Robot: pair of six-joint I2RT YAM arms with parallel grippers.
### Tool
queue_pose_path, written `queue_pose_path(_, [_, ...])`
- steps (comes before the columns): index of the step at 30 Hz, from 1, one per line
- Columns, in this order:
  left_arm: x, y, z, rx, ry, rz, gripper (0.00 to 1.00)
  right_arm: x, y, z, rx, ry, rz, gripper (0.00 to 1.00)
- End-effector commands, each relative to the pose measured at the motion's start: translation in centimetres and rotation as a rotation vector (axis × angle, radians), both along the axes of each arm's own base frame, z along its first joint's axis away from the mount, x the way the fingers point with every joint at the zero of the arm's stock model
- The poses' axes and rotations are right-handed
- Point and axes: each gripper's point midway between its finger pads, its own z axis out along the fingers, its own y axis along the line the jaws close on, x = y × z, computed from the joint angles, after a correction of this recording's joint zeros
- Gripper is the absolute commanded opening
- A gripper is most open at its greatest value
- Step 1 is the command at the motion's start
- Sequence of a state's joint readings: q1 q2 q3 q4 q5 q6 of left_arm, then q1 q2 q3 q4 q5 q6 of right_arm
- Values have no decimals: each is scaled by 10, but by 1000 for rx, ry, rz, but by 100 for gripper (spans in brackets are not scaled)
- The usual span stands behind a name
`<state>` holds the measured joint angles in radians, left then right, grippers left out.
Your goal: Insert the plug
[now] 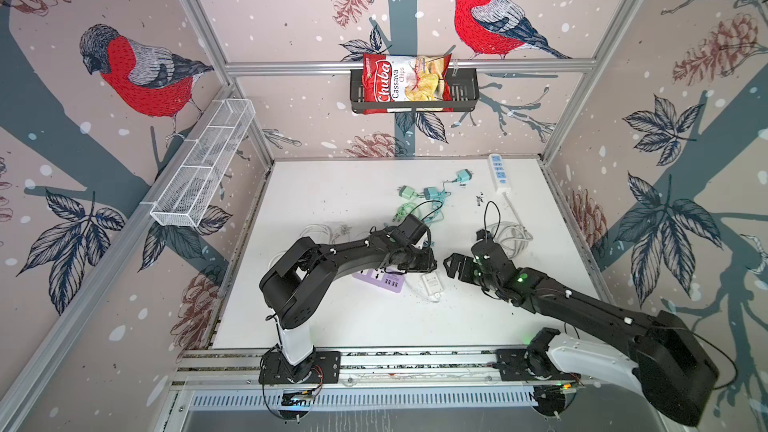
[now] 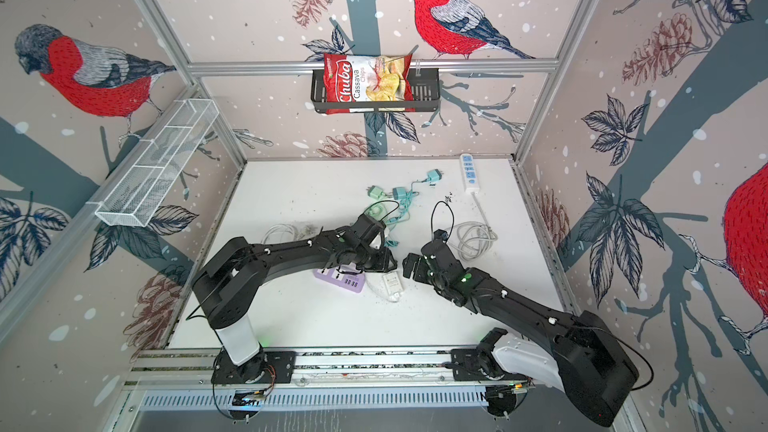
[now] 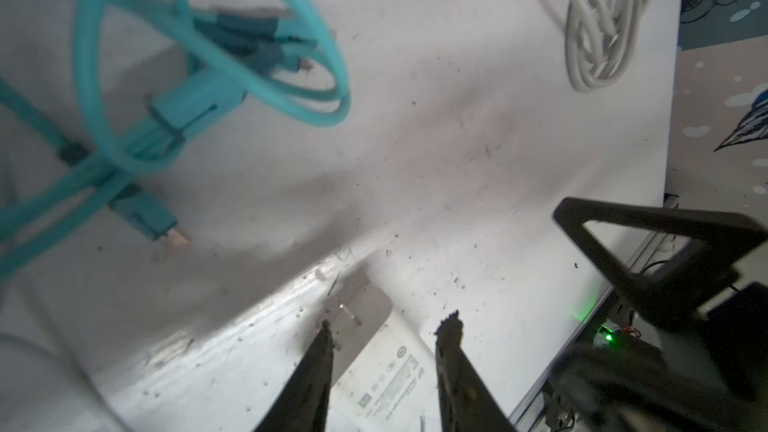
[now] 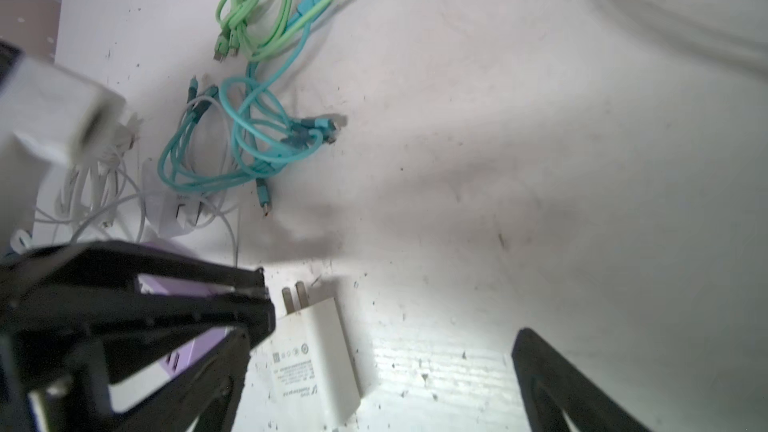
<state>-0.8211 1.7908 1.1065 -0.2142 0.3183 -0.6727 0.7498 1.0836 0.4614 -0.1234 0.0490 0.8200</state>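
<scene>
the white plug [image 1: 432, 284] lies flat on the table [image 1: 332, 317], prongs bare, just beside the purple power strip [image 1: 380, 281]. the left claw [image 3: 386, 326] stands over it with a finger on each side of its body; whether it pinches the plug cannot be told. the right claw [image 1: 451, 268] hangs released, spread wide, near the plug. teal cables [image 1: 436, 197] and a coiled white cord [image 1: 509, 234] lie farther back.
</scene>
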Motion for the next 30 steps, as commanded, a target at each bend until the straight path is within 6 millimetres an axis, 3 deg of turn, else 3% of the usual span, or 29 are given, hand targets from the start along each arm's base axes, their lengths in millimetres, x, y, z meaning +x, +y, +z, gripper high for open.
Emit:
queue_pose_path(1, [20,24,-2,88,-52,34,42,-10,13,3,102,32,-1,99])
queue_pose_path(7, [44,62,-6,130,-74,85,40,-33,42,9,183,55,64,99])
queue_pose_path(14, [52,66,-5,176,-158,14,40,-58,79,14,275,92,138,99])
queue_pose_path(18, [59,74,-11,213,-162,28,39,-63,88,12,275,108,151,99])
queue_pose_path(25, [67,74,-7,196,-186,50,38,-70,105,29,346,89,180,99])
queue_pose_path(30, [68,73,-3,177,-193,61,38,-69,109,22,347,101,188,99])
